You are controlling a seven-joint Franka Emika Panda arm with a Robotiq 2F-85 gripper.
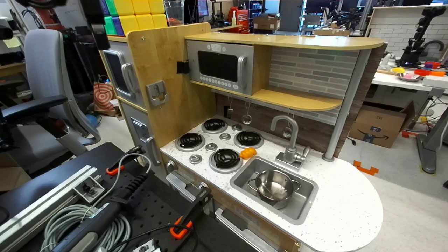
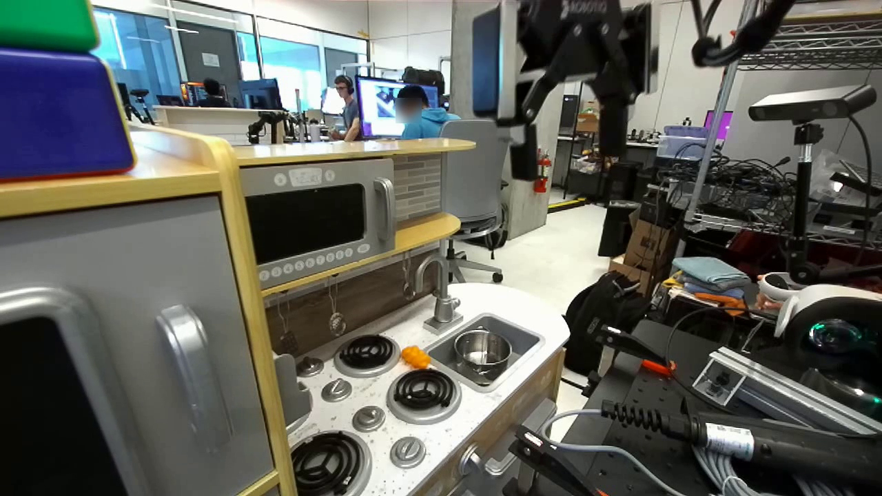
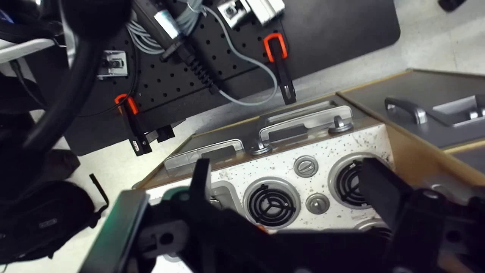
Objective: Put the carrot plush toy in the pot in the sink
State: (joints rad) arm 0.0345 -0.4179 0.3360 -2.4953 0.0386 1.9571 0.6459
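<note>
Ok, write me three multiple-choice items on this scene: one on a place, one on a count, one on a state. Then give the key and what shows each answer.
1. Where is the carrot plush toy?
A) On the floor
B) On the white counter, beside the sink
C) On top of the microwave

2. How many black burners does the toy kitchen have?
A) Two
B) Three
C) Four

3. How does the gripper stand?
A) Open, holding nothing
B) Shut, holding nothing
C) Shut on something

Key:
1 B: it lies by the sink's edge in both exterior views.
2 C: all four show in an exterior view.
3 A: its fingers stand apart in an exterior view, with only background between them.
</note>
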